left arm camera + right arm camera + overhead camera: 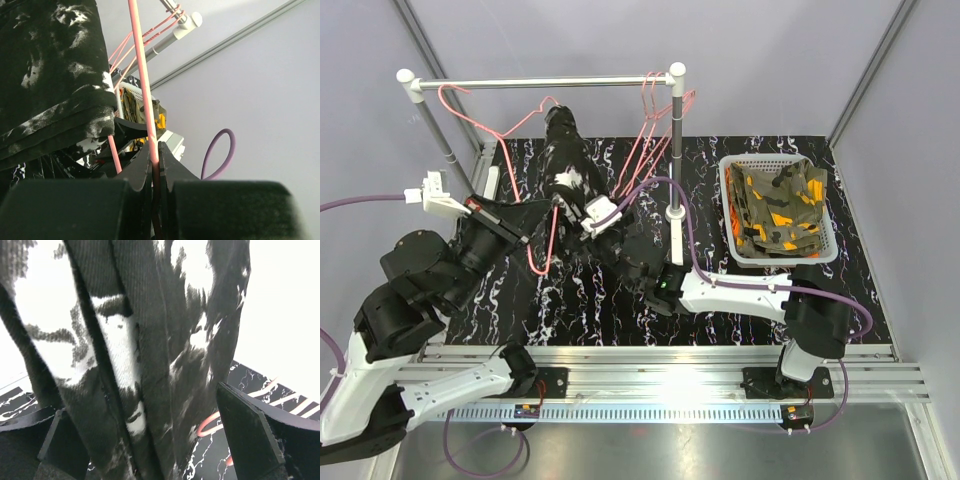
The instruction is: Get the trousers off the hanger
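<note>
The black trousers with white speckles (565,165) hang folded over a pink hanger (552,232) above the table's left middle. My left gripper (527,239) is shut on the hanger's wire (145,90), with the trousers (50,75) just right of it. My right gripper (578,210) is open, and its fingers (250,435) stand on either side of the hanging cloth (150,365) without closing on it. The olive camouflage trousers (778,205) lie in a white basket (732,172) at the right. A bright orange edge (732,222) shows beneath them.
A grey clothes rail (540,83) on two white-capped posts spans the back. Several empty pink hangers (650,130) hang near its right post (675,150). The table top is black marbled (570,300). Purple cables run from both arms.
</note>
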